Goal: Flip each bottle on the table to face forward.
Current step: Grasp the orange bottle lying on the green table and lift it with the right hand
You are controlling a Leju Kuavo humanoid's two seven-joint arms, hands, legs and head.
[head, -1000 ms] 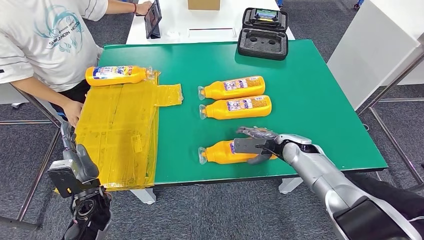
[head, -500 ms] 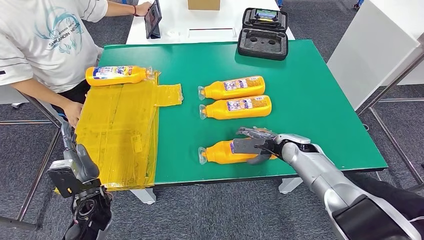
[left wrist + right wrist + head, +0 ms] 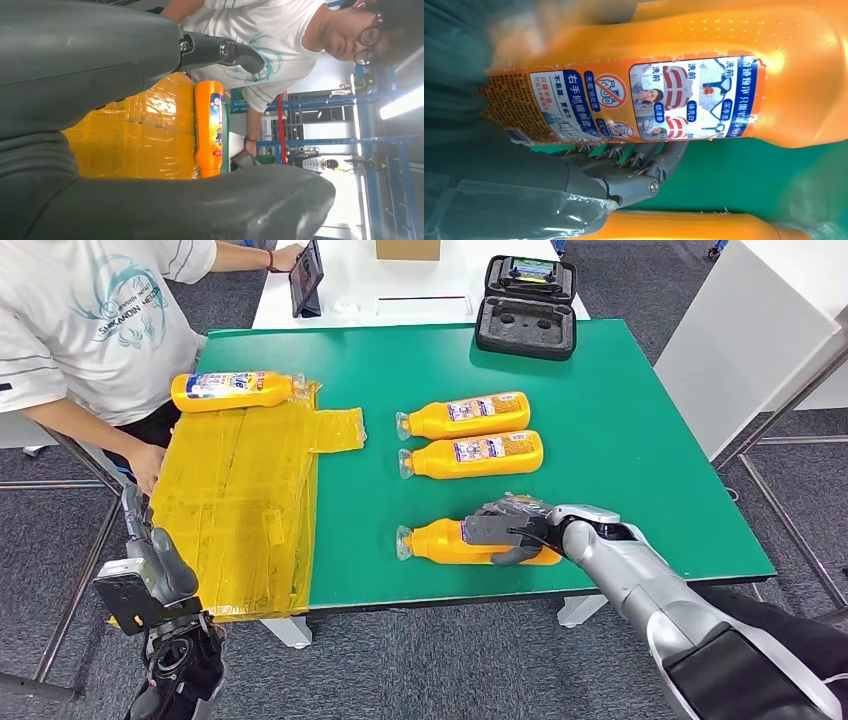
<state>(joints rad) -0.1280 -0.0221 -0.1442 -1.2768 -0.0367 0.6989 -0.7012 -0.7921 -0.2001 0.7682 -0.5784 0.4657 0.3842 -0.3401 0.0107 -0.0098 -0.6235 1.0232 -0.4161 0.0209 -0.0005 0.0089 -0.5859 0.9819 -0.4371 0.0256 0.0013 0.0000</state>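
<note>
An orange bottle [image 3: 450, 542] is held by the right hand [image 3: 508, 531] at the near edge of the green table [image 3: 620, 440].

The fingers are wrapped around its middle as it lies on its side. The left hand [image 3: 140, 585] is held up above table height at the table's left front corner, fingers apart, holding nothing. Two more bottles [image 3: 470, 435] lie farther back, and one [image 3: 232, 390] is by the yellow sheet [image 3: 240, 500]. Grey carpet [image 3: 430, 660] is below.

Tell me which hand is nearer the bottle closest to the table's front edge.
Right. The right hand grips that bottle; the left hand is raised at the table's left side, beside the yellow sheet.
</note>
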